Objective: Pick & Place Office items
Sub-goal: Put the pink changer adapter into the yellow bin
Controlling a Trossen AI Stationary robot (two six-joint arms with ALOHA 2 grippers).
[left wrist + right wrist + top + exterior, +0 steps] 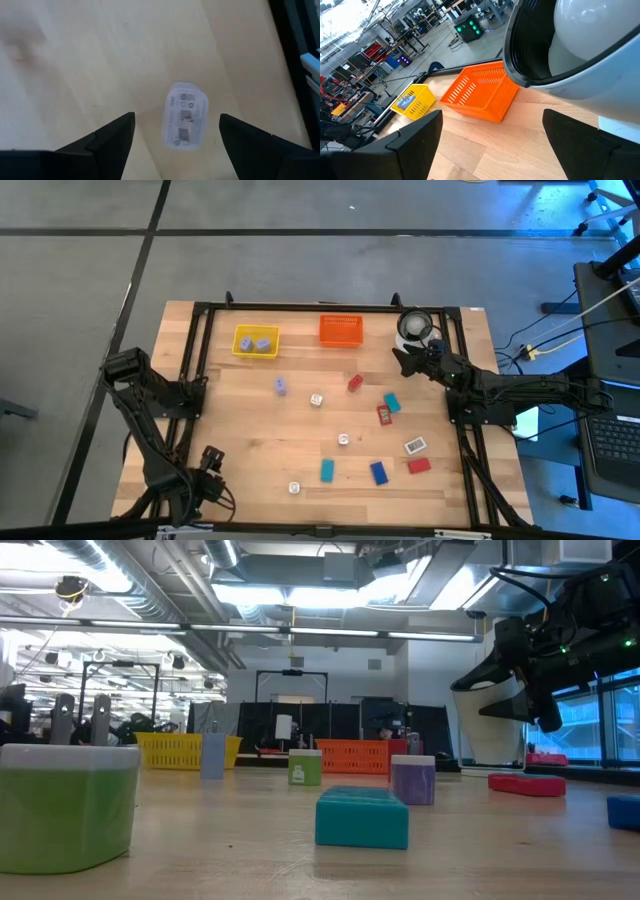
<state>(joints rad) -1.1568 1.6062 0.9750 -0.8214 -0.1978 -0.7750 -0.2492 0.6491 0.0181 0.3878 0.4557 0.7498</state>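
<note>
Several small office items lie on the wooden table (250, 430): lilac (281, 386), white (316, 399), red (355, 382), teal (392, 402) and blue (379, 472) pieces. Two lilac pieces lie in the yellow tray (255, 340). My left gripper (213, 458) is open and empty near the table's near left corner. In its wrist view (177, 115) a white labelled block (186, 122) lies on the table beyond the gap between its fingers, untouched. My right gripper (403, 360) is open and empty in its wrist view (492, 112), beside the white round container (413, 328).
The orange tray (340, 330) stands at the far edge, between the yellow tray and the white container. A black frame (300, 307) runs round the table. In the low view a green-and-white block (65, 805) and a teal block (362, 817) lie close to the camera.
</note>
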